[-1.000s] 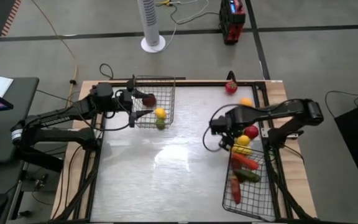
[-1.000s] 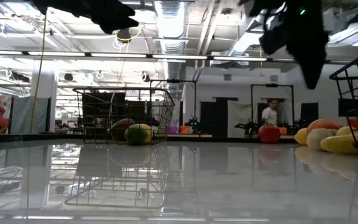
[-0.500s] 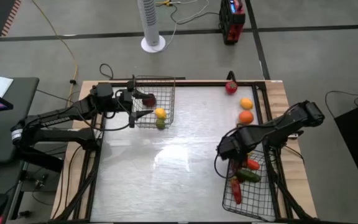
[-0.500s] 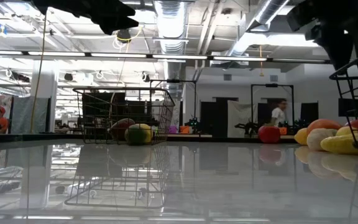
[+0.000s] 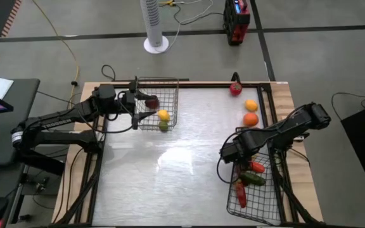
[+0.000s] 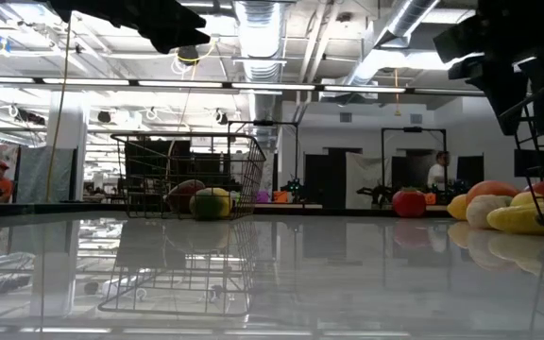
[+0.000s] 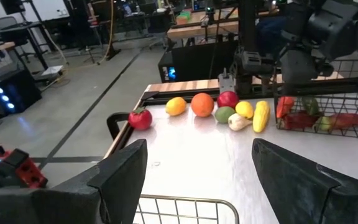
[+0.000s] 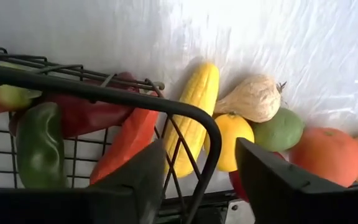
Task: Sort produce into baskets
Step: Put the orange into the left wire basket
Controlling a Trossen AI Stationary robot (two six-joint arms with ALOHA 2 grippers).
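While the right gripper (image 8: 194, 180) is hanging with jaws spread and empty over the black basket (image 5: 255, 206) at four o'clock, loose produce (image 5: 251, 118) is waiting beside it. The left gripper (image 7: 197, 180), jaws also spread, is idling over the silver basket (image 5: 170, 85) at eleven o'clock, likely awaiting its turn.

Baskets: two, a silvery basket (image 5: 159, 101) and a darker basket (image 5: 256, 190)
Pieces in the silvery basket: three, maroon (image 5: 151, 101), yellow (image 5: 163, 115), green (image 5: 163, 125)
Loose round pieces in the high view: three, a red one (image 5: 235, 88) and two orange ones (image 5: 251, 112)
Long pieces showing in the darker basket: four (image 5: 248, 180)
Arms: two
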